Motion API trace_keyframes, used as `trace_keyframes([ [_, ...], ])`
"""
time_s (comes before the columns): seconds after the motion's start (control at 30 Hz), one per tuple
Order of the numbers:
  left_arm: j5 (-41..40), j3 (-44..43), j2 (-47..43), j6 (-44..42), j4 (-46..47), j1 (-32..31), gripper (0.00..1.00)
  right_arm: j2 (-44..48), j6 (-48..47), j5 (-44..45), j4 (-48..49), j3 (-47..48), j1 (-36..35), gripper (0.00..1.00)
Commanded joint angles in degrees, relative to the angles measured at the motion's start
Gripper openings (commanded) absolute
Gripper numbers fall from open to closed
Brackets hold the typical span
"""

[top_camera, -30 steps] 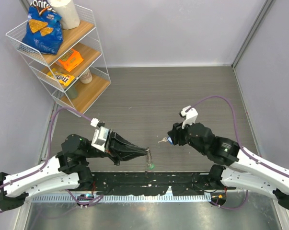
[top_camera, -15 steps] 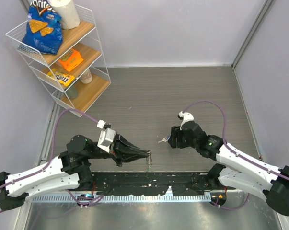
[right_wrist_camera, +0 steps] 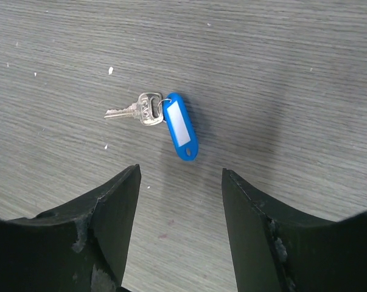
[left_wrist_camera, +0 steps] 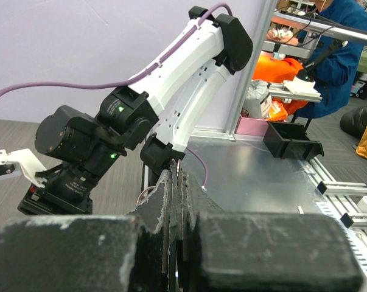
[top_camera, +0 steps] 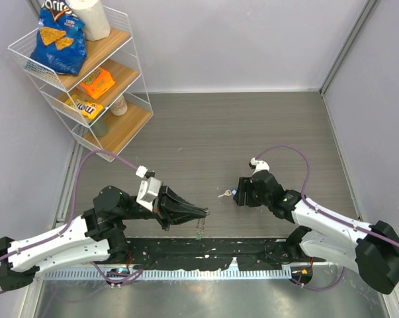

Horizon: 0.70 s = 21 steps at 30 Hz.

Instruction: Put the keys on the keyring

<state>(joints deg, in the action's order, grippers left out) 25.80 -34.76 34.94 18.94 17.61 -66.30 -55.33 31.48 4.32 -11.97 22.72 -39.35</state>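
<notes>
A wire rack (top_camera: 130,122) holding a blue bag of chips (top_camera: 57,36) and other snacks stands at the upper left of the overhead frame, beside the grey wood-grain table (top_camera: 252,126). Below it, the left arm (top_camera: 53,245) reaches in from the lower left toward centre frame. The left gripper (top_camera: 200,212) is pressed together, and its wrist view shows the dark fingers (left_wrist_camera: 165,201) meeting with no gap between them. They pinch the keyring (top_camera: 200,225), seen from above as a thin strand hanging from the tip toward the near edge of the table. Its lower end shows a small green tag.

Just right of centre, the blue-tagged key (top_camera: 227,193) lies flat on the table, well apart from the keyring. In the right wrist view it sits in the upper middle of the frame, the silver blade pointing left and the blue tag (right_wrist_camera: 182,129) angled down to the right. The right gripper (top_camera: 237,195) hovers just beside it, spread wide and holding nothing. Its two fingers (right_wrist_camera: 113,207) frame the key from below without touching it.
</notes>
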Motion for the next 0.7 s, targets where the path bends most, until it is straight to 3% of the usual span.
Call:
trace_keyframes([
  [0.0,0.04,-1.36,0.22,-1.10,1.56,-0.14,0.00,-4.07,1.82,-0.54,8.01,-0.05,0.86,0.60],
  [0.17,-0.05,-1.54,0.39,-1.10,0.85,-0.14,0.00,-7.59,1.39,-0.10,13.27,-0.92,2.00,0.53],
  [0.37,-0.67,-1.27,0.30,-1.36,0.85,-0.14,0.00,-8.56,1.21,-0.18,17.06,-2.15,2.26,0.36],
  [0.67,-0.75,-1.10,0.31,-1.10,1.20,-0.14,0.00,-10.23,1.12,-2.21,19.35,-2.07,2.26,0.29],
])
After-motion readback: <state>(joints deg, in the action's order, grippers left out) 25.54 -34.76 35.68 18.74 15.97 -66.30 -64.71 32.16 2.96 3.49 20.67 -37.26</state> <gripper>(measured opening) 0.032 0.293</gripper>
